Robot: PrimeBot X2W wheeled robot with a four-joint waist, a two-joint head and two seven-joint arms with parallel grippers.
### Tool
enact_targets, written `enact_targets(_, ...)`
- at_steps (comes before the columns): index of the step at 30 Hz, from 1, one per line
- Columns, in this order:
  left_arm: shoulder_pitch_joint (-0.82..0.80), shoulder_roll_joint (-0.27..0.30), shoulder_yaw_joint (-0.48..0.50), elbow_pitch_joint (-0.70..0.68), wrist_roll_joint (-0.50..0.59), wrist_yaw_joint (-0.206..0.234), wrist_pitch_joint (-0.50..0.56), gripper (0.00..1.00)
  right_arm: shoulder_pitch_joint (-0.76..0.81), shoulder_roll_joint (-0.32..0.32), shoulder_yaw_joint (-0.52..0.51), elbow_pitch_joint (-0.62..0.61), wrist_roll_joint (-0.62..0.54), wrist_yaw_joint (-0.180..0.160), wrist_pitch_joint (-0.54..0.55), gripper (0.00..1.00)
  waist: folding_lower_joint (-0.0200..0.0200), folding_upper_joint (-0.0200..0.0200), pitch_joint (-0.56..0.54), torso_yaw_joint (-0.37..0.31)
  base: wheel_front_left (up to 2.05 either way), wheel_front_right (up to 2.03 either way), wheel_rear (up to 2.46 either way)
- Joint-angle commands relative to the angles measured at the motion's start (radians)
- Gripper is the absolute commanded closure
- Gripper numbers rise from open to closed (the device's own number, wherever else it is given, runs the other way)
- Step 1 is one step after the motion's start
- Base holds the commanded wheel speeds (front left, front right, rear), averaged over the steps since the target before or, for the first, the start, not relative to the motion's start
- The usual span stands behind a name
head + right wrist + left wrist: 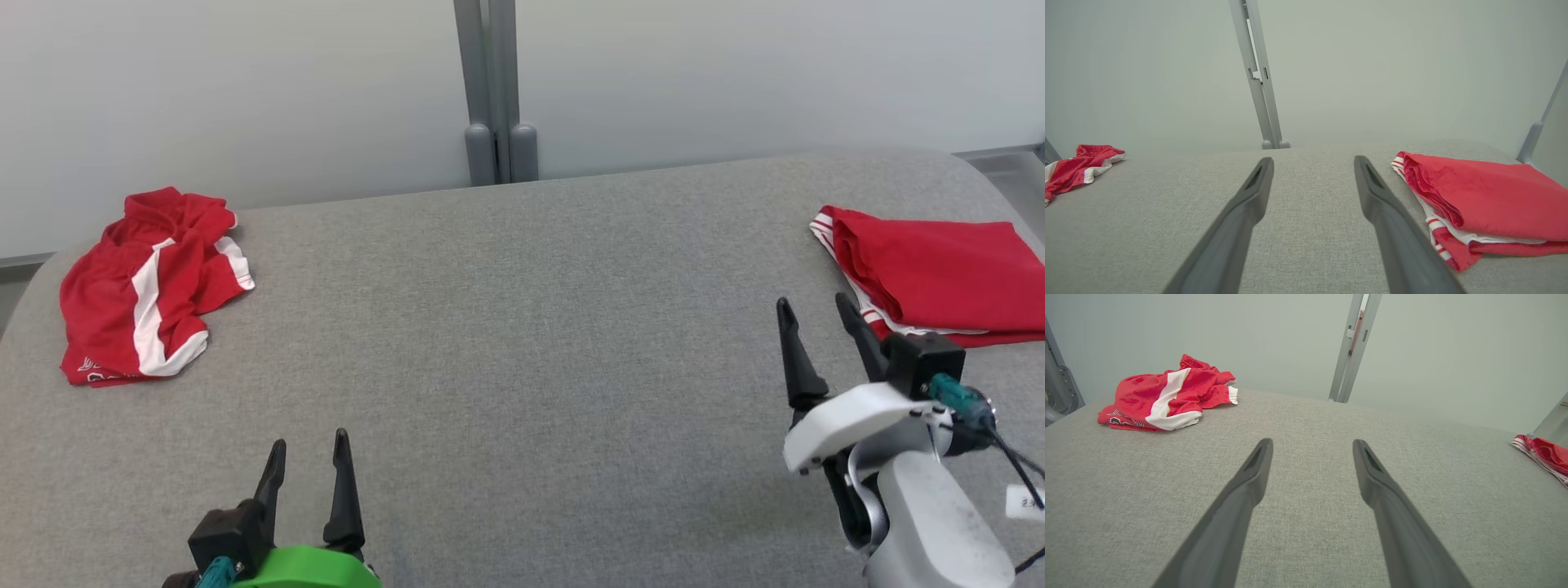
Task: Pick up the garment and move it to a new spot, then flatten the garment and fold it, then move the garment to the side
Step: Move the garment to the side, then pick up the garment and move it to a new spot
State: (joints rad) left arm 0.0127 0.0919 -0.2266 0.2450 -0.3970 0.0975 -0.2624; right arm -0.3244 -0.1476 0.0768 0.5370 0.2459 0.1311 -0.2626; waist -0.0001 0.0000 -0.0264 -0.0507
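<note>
Writing: white print along the near hem of the crumpled garment (151,286), too small and creased to read. A pale tag (1024,502) hangs by the right arm's cable; its marks are not legible.
Crumpled garment: red with a broad white stripe, bunched at the far left of the grey counter (522,343), close to its rounded left edge.
Crumpled garment axis: in the head view it runs from the near-left corner, where the print sits, up toward the far right. The white stripe follows that line.
Folded garment (939,269): red and flat at the far right of the counter, in neat layers with thin white stripes showing at its edge.
Folded garment axis: it lies across the counter, left to right. Its striped, doubled end points toward the counter's middle, and the other end runs out of the head view.
Spacing: the two garments are well apart, with bare grey cloth between them.
Left tool (310,439): fingers spread wide with nothing between them, low at the near-left side and pointing away from the robot. It is well short of the crumpled garment.
Right tool (814,300): fingers equally wide apart and holding nothing. It sits just beside the near-left corner of the folded garment; the fingertips are above the cloth's height, not touching it.
Behind: a pale wall (245,82) with a grey post (494,90) rising at the counter's far edge.
</note>
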Motion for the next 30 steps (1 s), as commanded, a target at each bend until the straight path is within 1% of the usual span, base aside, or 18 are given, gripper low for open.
enact_targets(1,0.026,-0.001,0.016,-0.004,0.011,-0.009,-0.003,0.0,0.048,0.019,-0.016,-0.042,-0.017,-0.001,-0.003,0.0,0.0001,0.0,-0.026,0.034,0.0,0.0,0.0)
enact_targets(6,0.078,-0.014,0.049,-0.016,0.032,-0.033,-0.003,0.0,0.189,0.072,-0.06,-0.179,-0.067,-0.001,-0.003,0.0,0.0001,0.0,-0.03,0.057,0.0,0.0,0.0)
enact_targets(10,0.095,-0.024,0.06,-0.022,0.051,-0.048,-0.003,0.0,0.263,0.091,-0.068,-0.258,-0.093,-0.001,0.012,0.0,0.0001,0.0,-0.033,0.073,0.0,0.0,0.0)
enact_targets(13,0.091,-0.028,0.064,-0.024,0.063,-0.057,-0.003,0.0,0.303,0.095,-0.058,-0.298,-0.069,-0.001,0.025,0.0,0.0001,0.0,-0.035,0.081,0.0,0.0,0.0)
enact_targets(19,0.073,-0.033,0.066,-0.021,0.076,-0.07,-0.003,0.0,0.351,0.096,-0.038,-0.328,-0.024,-0.001,0.029,0.0,0.0001,0.0,-0.038,0.086,0.0,0.0,0.0)
enact_targets(30,0.065,-0.039,0.071,-0.012,0.085,-0.081,-0.003,0.0,0.362,0.096,-0.031,-0.336,-0.03,-0.001,0.034,0.0,0.0001,0.0,-0.035,0.08,0.0,0.0,0.0)
